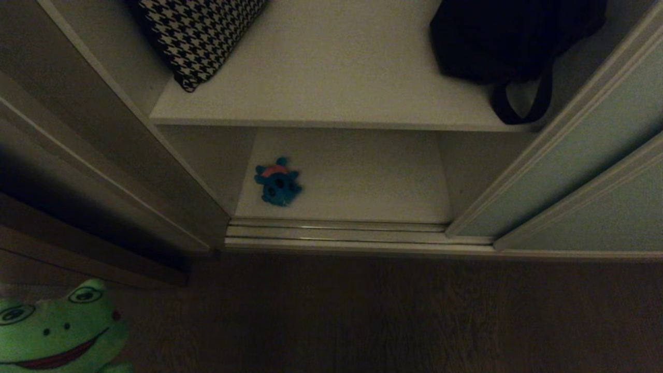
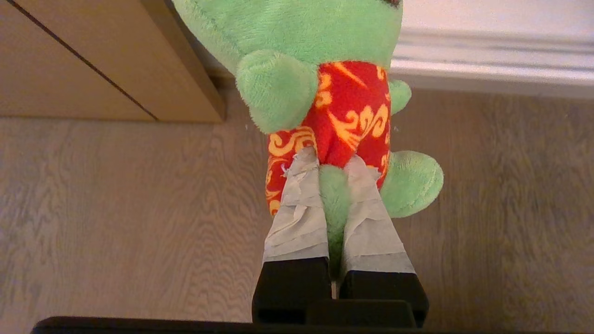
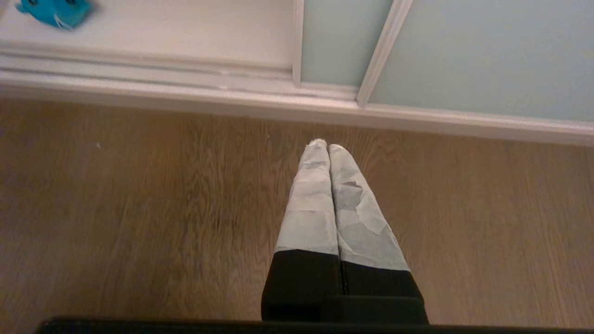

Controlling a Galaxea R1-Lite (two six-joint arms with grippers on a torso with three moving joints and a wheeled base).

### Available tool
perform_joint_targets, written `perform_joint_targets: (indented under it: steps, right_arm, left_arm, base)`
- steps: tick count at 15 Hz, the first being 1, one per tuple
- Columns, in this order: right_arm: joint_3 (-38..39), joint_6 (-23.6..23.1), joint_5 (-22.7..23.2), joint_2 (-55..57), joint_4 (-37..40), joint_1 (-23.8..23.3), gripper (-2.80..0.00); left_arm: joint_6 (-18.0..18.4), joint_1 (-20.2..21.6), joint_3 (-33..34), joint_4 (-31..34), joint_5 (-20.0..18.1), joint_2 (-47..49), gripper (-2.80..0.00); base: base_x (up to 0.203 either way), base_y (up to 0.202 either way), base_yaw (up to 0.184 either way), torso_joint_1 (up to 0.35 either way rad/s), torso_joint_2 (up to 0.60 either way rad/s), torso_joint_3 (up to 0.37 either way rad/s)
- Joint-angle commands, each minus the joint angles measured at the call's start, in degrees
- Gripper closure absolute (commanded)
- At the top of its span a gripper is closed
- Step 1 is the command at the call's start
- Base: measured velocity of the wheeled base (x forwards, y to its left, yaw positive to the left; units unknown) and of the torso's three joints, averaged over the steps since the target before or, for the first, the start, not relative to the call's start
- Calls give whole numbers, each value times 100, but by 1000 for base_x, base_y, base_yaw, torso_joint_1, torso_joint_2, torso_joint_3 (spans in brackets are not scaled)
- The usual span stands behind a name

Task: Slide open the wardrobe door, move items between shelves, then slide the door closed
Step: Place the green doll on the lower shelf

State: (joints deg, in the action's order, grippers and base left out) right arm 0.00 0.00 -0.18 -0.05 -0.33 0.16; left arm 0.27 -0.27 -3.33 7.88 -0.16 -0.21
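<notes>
Pale grey-green sliding wardrobe door (image 1: 585,176) slid right, compartment open. Left gripper (image 2: 332,162) fingers clamped on green plush frog in red flowered shorts (image 2: 325,69), held above wood floor (image 2: 116,208) in front of wardrobe. Small teal-blue plush with pink tuft (image 1: 278,182) sits on lower white shelf (image 1: 362,176), left side. Right gripper (image 3: 328,146) fingers together, empty, over floor near door track.

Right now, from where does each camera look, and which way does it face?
Head view: from above, down into the open wardrobe at the blue toy on the lower shelf; no arm shows.
Left wrist view: behind the left tool, shut on the green frog over the floor.
Right wrist view: behind the shut right tool, toward the sliding door.
Shared: head and right wrist both show the blue toy.
</notes>
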Motion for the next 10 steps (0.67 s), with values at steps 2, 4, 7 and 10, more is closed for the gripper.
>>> perform_joint_targets:
  steps: [2, 4, 7, 10]
  right_arm:
    - [0, 0, 1, -4, -2, 2, 0]
    - [0, 0, 1, -4, -2, 2, 0]
    - [0, 0, 1, -4, -2, 2, 0]
    - [0, 2, 1, -4, -2, 2, 0]
  left_arm:
    - [-1, 0, -1, 4, -1, 21, 0]
    - [0, 0, -1, 4, -1, 21, 0]
    - [8, 0, -1, 4, -1, 21, 0]
    - [-1, 0, -1, 4, -1, 21, 0]
  base:
    - [0, 0, 0, 0, -1, -199]
    - [0, 0, 0, 1, 5, -200]
    - [0, 0, 0, 4, 1, -200]
    - [0, 0, 0, 3, 3, -193]
